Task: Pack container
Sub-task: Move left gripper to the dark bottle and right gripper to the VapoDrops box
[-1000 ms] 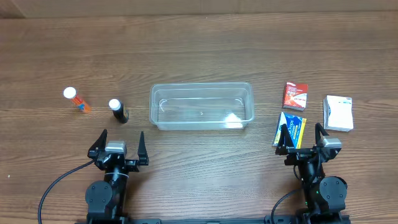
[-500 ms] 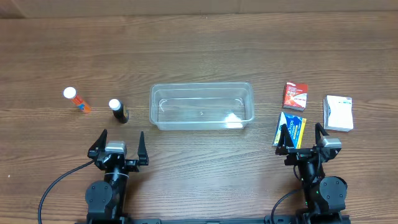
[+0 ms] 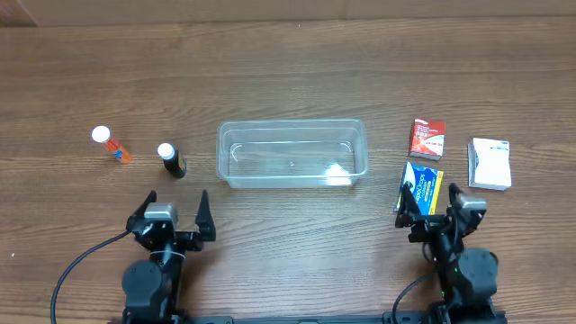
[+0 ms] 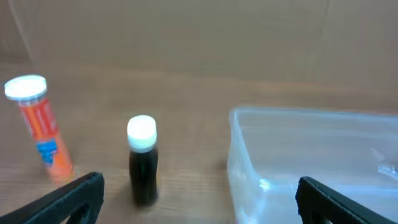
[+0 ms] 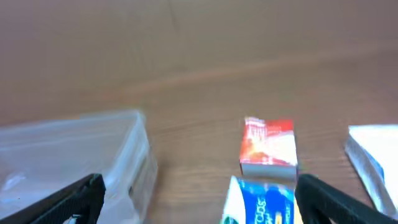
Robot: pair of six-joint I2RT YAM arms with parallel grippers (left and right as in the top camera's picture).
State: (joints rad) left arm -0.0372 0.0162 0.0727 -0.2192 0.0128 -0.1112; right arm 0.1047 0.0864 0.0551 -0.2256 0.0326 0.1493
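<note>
The clear plastic container [image 3: 292, 153] stands empty at the table's middle; it also shows in the left wrist view [image 4: 317, 162] and the right wrist view [image 5: 74, 155]. Left of it stand a black bottle with a white cap [image 3: 171, 160] [image 4: 143, 158] and an orange tube with a white cap [image 3: 112, 144] [image 4: 40, 124]. Right of it lie a red box [image 3: 427, 139] [image 5: 268, 146], a blue and yellow box [image 3: 420, 186] [image 5: 264, 202] and a white box [image 3: 490, 164] [image 5: 373, 162]. My left gripper [image 3: 171, 211] [image 4: 199, 202] is open and empty near the front edge. My right gripper [image 3: 434, 205] [image 5: 199, 199] is open and empty just before the blue box.
The wooden table [image 3: 288, 72] stretches bare behind the container. A black cable [image 3: 76, 270] runs from the left arm's base toward the front left.
Both arms have shifted slightly at the front edge; the right gripper has edged left toward the blue box. No object has moved.
</note>
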